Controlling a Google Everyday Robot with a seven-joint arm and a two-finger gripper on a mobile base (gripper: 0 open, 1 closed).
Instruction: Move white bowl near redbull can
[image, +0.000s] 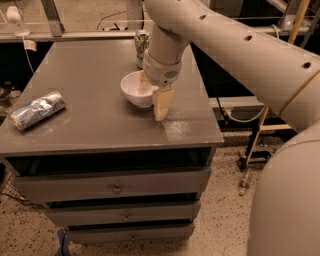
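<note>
- My gripper (152, 105) is low over the right half of the table (85, 65), right at the white bowl (134, 90).
- It straddles the bowl's right rim. One finger (144, 81) reaches down inside the bowl, and the other, longer and pale, hangs outside against the wall, its tip close to the tabletop.
- The gap between the two is still wide, with the bowl's wall in it, so I read the gripper as closing on the bowl at the rim.
- The bowl stands upright, and from here it looks to be sitting on the table; I cannot make out any lift.
- It is a little right of the table's middle, closer to the front than to the back edge.
- The redbull can (37, 110) lies on its side at the far left of the table, near the left edge, with its crinkled silver and blue skin catching the light.
- The can and the bowl are well apart, with bare grey tabletop between them.
- A green-and-white soda can (142, 46) stands upright just behind the bowl, partly hidden by my wrist.
- My arm (225, 45) comes in from the upper right and bends down to the bowl.
- Below the top, the table has drawers (117, 187) stacked one under another.
</note>
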